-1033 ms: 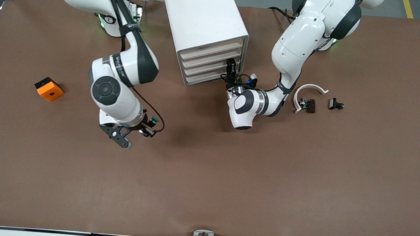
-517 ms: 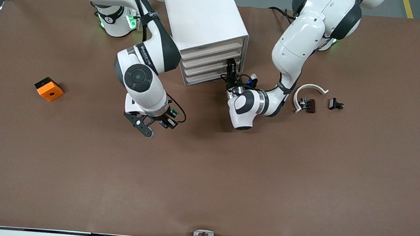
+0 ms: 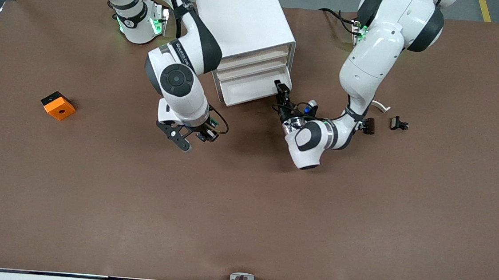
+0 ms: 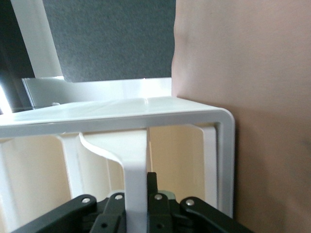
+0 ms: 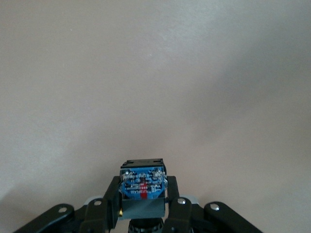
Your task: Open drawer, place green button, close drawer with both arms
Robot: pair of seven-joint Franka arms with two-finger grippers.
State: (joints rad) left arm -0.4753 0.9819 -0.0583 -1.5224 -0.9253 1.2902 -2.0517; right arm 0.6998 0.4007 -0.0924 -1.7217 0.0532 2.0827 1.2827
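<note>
From the front camera, one white cabinet (image 3: 244, 33) has its lowest drawer (image 3: 253, 88) pulled out; the left gripper (image 3: 283, 89) is at its corner. The right gripper (image 3: 196, 138) hangs over bare bench (image 3: 243, 219).

Left wrist: jaws pinch the drawer's handle (image 4: 133, 179).

Right wrist: jaws pinch one button (image 5: 142, 187), its blue base facing the camera.
</note>
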